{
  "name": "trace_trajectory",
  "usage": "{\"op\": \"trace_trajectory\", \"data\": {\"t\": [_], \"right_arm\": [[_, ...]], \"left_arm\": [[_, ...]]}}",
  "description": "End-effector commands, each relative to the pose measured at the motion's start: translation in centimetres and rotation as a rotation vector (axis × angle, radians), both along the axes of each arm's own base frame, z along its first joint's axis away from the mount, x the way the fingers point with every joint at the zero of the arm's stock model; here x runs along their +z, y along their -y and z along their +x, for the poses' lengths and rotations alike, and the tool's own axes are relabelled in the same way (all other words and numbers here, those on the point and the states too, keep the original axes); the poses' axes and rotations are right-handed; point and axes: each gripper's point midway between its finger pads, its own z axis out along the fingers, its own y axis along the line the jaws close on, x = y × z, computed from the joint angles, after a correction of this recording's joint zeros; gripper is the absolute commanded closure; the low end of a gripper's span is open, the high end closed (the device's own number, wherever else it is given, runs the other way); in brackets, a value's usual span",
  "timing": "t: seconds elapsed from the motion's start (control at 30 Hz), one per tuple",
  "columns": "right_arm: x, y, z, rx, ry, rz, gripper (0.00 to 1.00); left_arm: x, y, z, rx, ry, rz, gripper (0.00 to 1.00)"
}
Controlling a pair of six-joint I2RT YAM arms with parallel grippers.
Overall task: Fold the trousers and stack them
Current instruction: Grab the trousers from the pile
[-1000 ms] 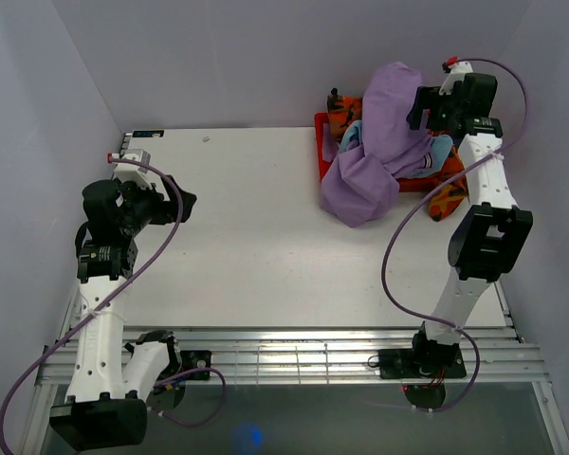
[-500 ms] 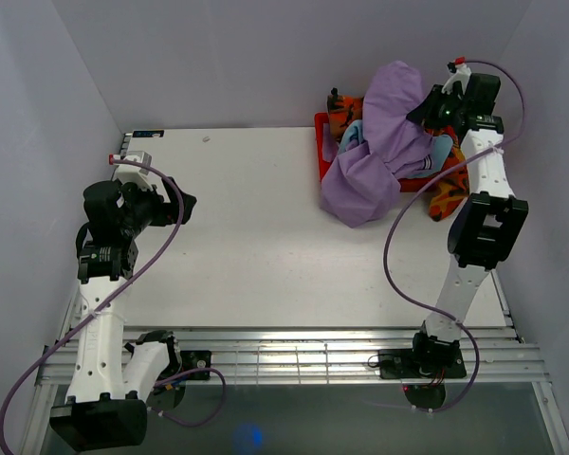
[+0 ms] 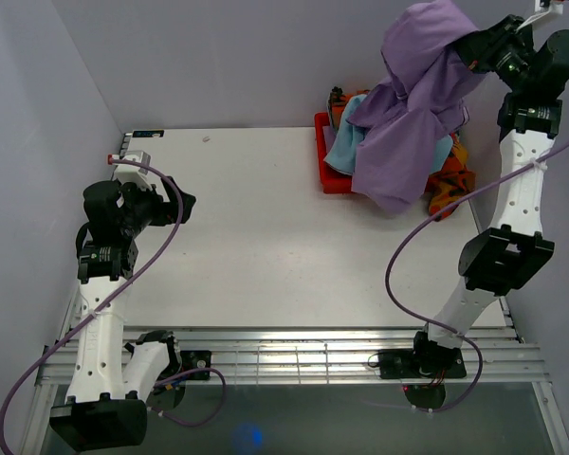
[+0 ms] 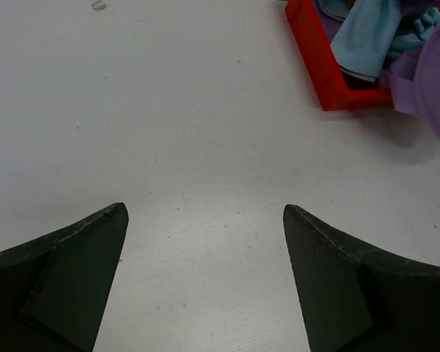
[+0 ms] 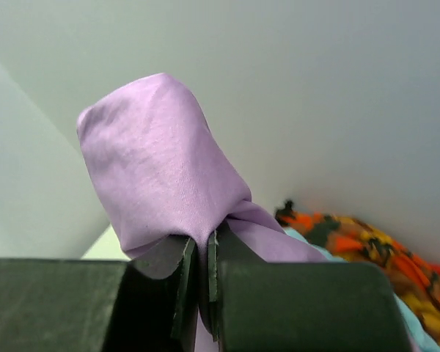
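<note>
The soft lilac cloth trousers now hang as a long bunched drape above the shallow red plastic bin; whether their lowest fold touches the bin's near edge I cannot tell. A second ago they lay slumped over that near side and spilled onto the white table, so the right arm has hoisted them high and a little beyond the bin. The right gripper is clenched on a pinch of the lilac fabric, its fingers pressed almost together with cloth bulging above them. A pale teal garment sits in the bin and an orange patterned one at its right side (neither looks snagged on the trousers, though I cannot be sure). The left gripper hovers spread wide and empty, well to the left of the bin, unmoved. The lift suggests the trousers are nearly free of the pile; laying them flat on the table left of the bin probably comes next, with no folding begun yet.
</note>
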Motion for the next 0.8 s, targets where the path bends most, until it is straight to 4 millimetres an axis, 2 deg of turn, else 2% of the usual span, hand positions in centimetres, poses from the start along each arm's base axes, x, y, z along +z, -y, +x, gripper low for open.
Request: {"op": "trace_trajectory", "data": {"t": [0.0,0.2,0.3,0.37,0.4,0.47,0.5,0.67,0.77], "right_arm": [[14.2,-2.5,-8.7,0.037,0.417,0.016,0.92],[20.8,-3.1,-14.7,-0.001,0.625,0.052,0.92],[22.8,-3.5,-17.4,-0.016,0.702,0.056,0.92],[23.1,-3.8,-18.3,0.004,0.709,0.074,0.92],[23.8,-4.2,-19.7,0.014,0.743,0.073,0.92],[24.4,-4.4,-20.9,0.014,0.771,0.081,0.92],[25.2,-4.8,-22.6,0.017,0.812,0.076,0.92],[27.2,-5.3,-26.5,-0.003,0.903,0.088,0.92],[28.5,-5.8,-29.9,-0.015,0.98,0.086,0.92]], "left_arm": [[2.2,-0.4,-0.2,0.027,0.057,0.004,0.02],[2.7,-0.6,-0.2,0.042,0.065,0.0,0.02],[2.9,-0.7,-0.1,0.051,0.069,-0.002,0.02],[3.1,-0.8,-0.1,0.058,0.072,-0.005,0.02],[3.2,-0.8,-0.1,0.06,0.076,-0.007,0.02],[3.3,-0.9,-0.1,0.069,0.077,-0.009,0.02],[3.5,-0.9,0.0,0.071,0.081,-0.01,0.02],[3.9,-0.9,-0.1,0.073,0.09,-0.018,0.02],[4.2,-0.8,-0.1,0.073,0.096,-0.022,0.02]]}}
